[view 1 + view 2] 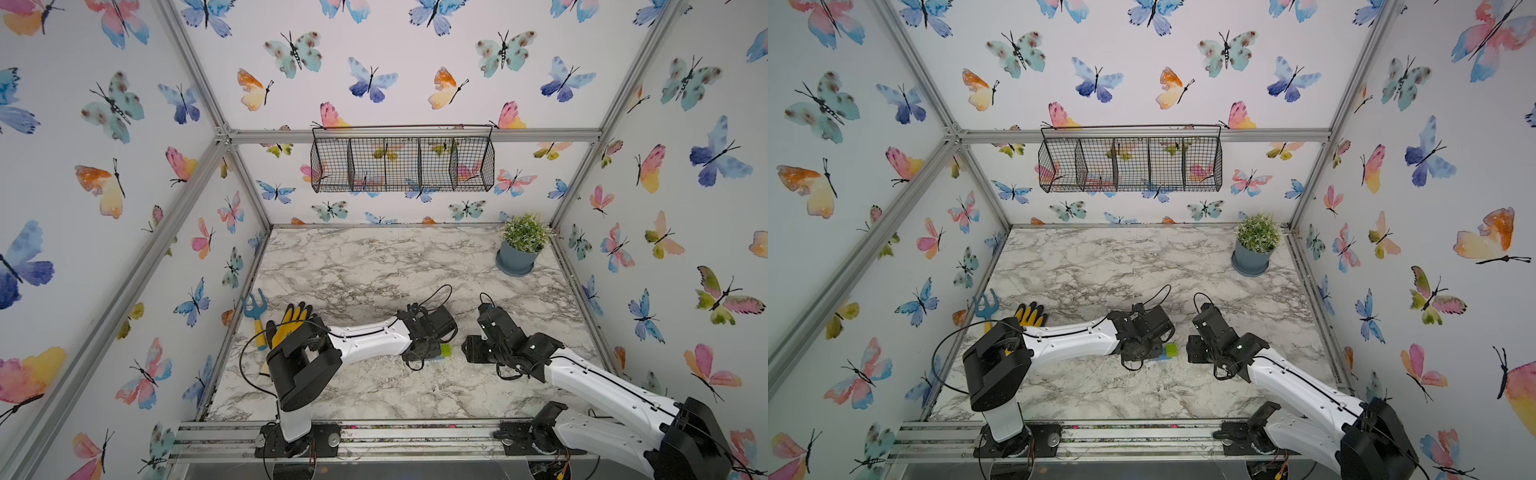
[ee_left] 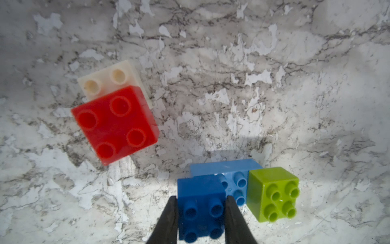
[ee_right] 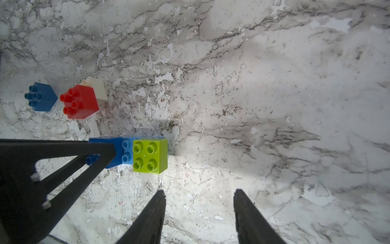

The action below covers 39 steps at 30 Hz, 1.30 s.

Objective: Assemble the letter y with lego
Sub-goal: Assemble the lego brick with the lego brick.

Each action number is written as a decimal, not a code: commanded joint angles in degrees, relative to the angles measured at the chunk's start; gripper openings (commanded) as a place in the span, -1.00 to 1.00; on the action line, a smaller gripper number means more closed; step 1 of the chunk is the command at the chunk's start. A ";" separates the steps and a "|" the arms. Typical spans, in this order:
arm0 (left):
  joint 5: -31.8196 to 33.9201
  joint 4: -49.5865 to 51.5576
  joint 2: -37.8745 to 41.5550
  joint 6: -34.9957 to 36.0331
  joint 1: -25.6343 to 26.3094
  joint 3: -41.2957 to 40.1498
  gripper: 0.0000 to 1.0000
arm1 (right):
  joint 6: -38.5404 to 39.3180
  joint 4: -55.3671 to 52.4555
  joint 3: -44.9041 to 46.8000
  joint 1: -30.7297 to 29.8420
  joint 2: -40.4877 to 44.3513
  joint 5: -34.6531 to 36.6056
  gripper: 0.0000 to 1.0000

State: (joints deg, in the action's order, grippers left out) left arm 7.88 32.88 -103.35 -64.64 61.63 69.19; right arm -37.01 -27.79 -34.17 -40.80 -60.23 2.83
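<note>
My left gripper (image 2: 201, 198) is shut on a dark blue square brick (image 2: 200, 190), one finger on each side. That brick sits over one end of a longer, lighter blue brick (image 2: 234, 169). A lime green brick (image 2: 274, 194) sits on the other end, and bare studs show between the two. In the left wrist view a red brick (image 2: 115, 124) overlaps a cream brick (image 2: 109, 78), apart from the blue group. A second dark blue brick (image 3: 42, 97) lies alone beyond the red brick (image 3: 81, 102). My right gripper (image 3: 199, 194) hangs open over bare marble near the green brick (image 3: 150, 156).
A potted plant (image 1: 521, 245) stands at the back right corner. A wire basket (image 1: 402, 164) hangs on the back wall. A yellow-and-black glove (image 1: 291, 320) and a blue-and-yellow garden fork (image 1: 255, 311) lie by the left wall. Metal rails edge the marble table (image 1: 374, 266).
</note>
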 commanded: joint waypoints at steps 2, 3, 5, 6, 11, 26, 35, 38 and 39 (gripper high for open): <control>0.94 5.19 -0.93 -0.30 -0.01 -2.85 -1.00 | 0.18 -0.18 -0.55 0.36 -0.61 -0.15 0.10; 1.09 5.34 -0.79 -0.31 -0.01 -3.05 -1.00 | 0.14 -0.14 -0.59 0.33 -0.72 -0.19 0.10; 1.31 5.30 -0.40 -0.31 -0.01 -3.44 -1.00 | 0.10 0.07 -0.57 0.36 -0.93 -0.26 0.10; 1.56 5.43 -0.25 -0.31 -0.01 -3.45 -1.00 | 0.02 0.33 -0.54 0.34 -1.03 -0.43 0.10; 1.43 5.01 -0.21 0.22 -0.10 -3.48 -1.00 | -0.06 0.60 -0.88 0.37 -1.73 -0.90 0.10; 1.52 6.03 -4.60 5.22 -0.24 1.75 -1.00 | -0.77 -0.51 -1.05 0.31 -0.59 0.14 0.10; 2.49 6.69 -2.29 7.68 0.25 3.97 -0.11 | -0.69 -1.61 -2.54 0.36 -0.88 0.71 0.10; 2.54 6.43 -0.58 8.86 0.51 4.55 0.03 | -0.52 -1.98 -3.15 0.35 -1.16 1.16 0.10; 2.49 6.41 0.04 9.33 0.59 4.59 0.07 | -0.36 -2.13 -3.41 0.34 -1.53 1.29 0.10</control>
State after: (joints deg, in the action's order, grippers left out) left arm 9.23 37.56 -105.69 -57.52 61.87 72.66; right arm -37.06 -28.29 -35.97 -40.80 -61.49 2.83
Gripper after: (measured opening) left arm 0.521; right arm 0.552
